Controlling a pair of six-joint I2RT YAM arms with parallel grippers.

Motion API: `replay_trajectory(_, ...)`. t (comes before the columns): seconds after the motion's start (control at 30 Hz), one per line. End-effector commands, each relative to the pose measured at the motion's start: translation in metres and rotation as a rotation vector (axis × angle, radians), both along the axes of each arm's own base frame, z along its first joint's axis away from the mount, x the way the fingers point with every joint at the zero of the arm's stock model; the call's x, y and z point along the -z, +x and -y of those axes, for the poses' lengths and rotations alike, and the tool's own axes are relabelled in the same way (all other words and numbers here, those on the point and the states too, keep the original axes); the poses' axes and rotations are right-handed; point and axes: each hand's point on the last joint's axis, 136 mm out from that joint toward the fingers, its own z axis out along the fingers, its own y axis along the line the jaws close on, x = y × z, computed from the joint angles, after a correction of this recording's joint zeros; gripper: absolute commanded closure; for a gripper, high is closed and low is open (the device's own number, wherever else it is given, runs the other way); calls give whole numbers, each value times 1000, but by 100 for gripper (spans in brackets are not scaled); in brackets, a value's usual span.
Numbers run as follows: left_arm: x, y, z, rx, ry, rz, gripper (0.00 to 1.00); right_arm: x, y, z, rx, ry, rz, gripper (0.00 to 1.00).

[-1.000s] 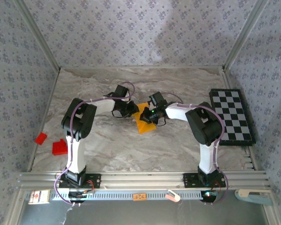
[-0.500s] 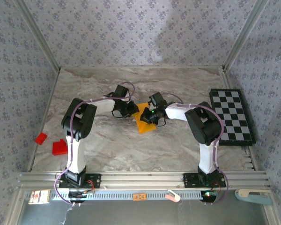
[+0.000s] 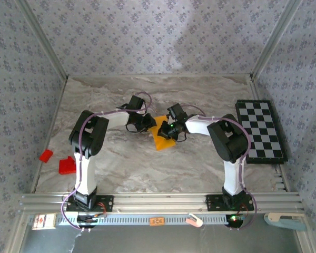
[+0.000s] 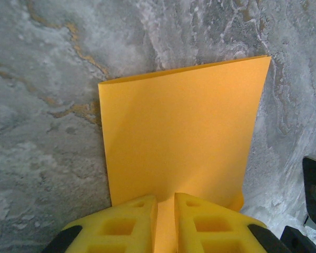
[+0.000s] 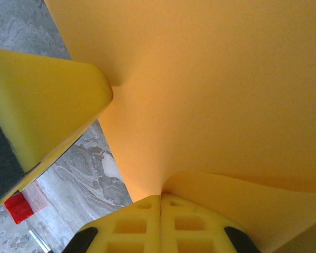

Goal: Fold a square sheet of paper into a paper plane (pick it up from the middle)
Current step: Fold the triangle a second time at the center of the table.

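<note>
The square sheet of paper (image 3: 161, 139) is orange-yellow and lies on the marble table (image 3: 147, 168) near its middle, between my two grippers. In the left wrist view the sheet (image 4: 181, 137) lies as a folded rectangle with a straight far edge. My left gripper (image 4: 166, 221) presses on it, slightly open, and paper fills the narrow gap between the yellow pads. My right gripper (image 5: 161, 203) is shut tight on a curled fold of the sheet (image 5: 216, 79). One left finger (image 5: 42, 100) presses the paper from the side. From above, the left gripper (image 3: 149, 126) and right gripper (image 3: 164, 132) almost touch.
A black-and-white checkerboard (image 3: 260, 129) lies by the right wall. Two red blocks (image 3: 67, 165) (image 3: 46, 155) sit at the left edge, and one of them (image 5: 18, 206) shows beside the paper in the right wrist view. Patterned walls close in the back and both sides.
</note>
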Motion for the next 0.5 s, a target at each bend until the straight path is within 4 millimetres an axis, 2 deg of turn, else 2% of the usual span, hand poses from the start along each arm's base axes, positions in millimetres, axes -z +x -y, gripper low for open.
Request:
replay_trajectory(0.0, 0, -6, -7, -8, 41, -17, 81, 18, -5, 8, 21, -49, -69, 98)
replay_trajectory(0.1, -19, 4, -16, -26, 80, 40, 78, 19, -5, 7, 18, -46, -72, 91)
replay_trajectory(0.27, -44, 20, -47, -114, 153, 112, 72, 20, -6, 7, 15, -47, -80, 82)
replay_trajectory(0.37, -52, 22, -64, -154, 171, 132, 69, 19, -6, 6, 12, -43, -83, 74)
replay_trajectory(0.47, -59, 18, -68, -152, 159, 145, 67, 18, -6, 6, 12, -39, -85, 67)
